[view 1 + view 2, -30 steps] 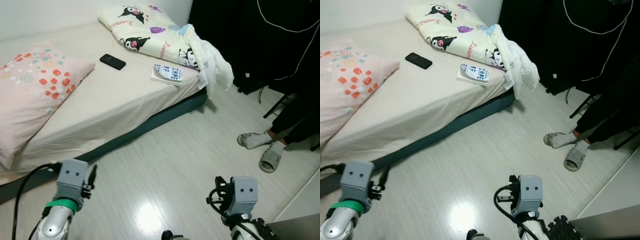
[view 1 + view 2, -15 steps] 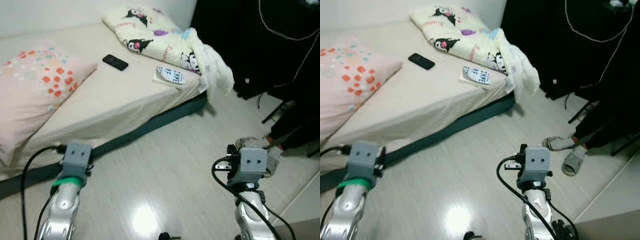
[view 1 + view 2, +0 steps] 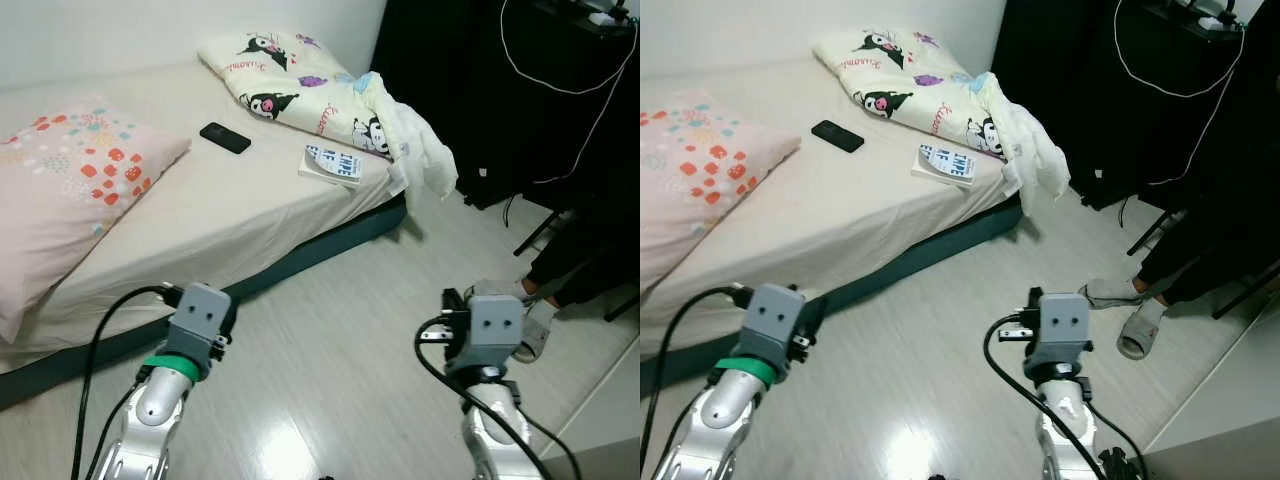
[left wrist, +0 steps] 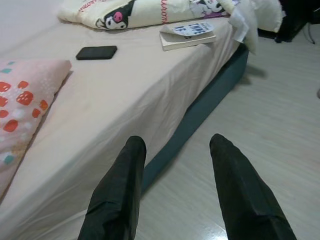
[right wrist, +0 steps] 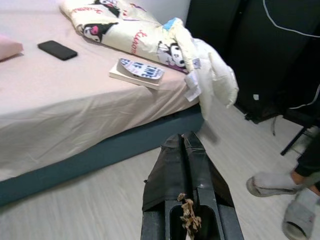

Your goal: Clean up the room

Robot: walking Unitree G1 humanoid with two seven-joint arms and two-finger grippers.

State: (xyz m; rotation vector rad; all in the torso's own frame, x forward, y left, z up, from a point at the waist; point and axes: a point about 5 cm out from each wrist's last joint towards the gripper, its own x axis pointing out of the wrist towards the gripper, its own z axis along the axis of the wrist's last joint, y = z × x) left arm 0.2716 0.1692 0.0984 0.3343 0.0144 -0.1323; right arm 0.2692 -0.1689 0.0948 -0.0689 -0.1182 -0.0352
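Observation:
A low bed (image 3: 200, 225) with a cream sheet lies ahead on the left. On it are a black phone (image 3: 225, 137), a book (image 3: 333, 164), a pink pillow (image 3: 70, 190) with red spots, and a cartoon-print blanket (image 3: 300, 85). A white cloth (image 3: 425, 160) hangs off the bed's corner. My left gripper (image 4: 177, 142) is open and empty, held low over the floor beside the bed's edge. Over the floor, short of the bed's corner, my right gripper (image 5: 184, 139) is shut, its fingers pointing toward that corner.
A person's feet in socks and grey slippers (image 3: 527, 310) stand on the floor at right. Behind them are black hanging fabric (image 3: 470, 80) and a white cable (image 3: 560, 75). A pale furniture edge (image 3: 605, 420) sits at the bottom right. Light wood floor (image 3: 340, 330) lies between me and the bed.
Both arms have risen in view, and the left one has shifted to the right. The whole picture has shifted slightly, so the camera has moved. Things on the bed lie as before.

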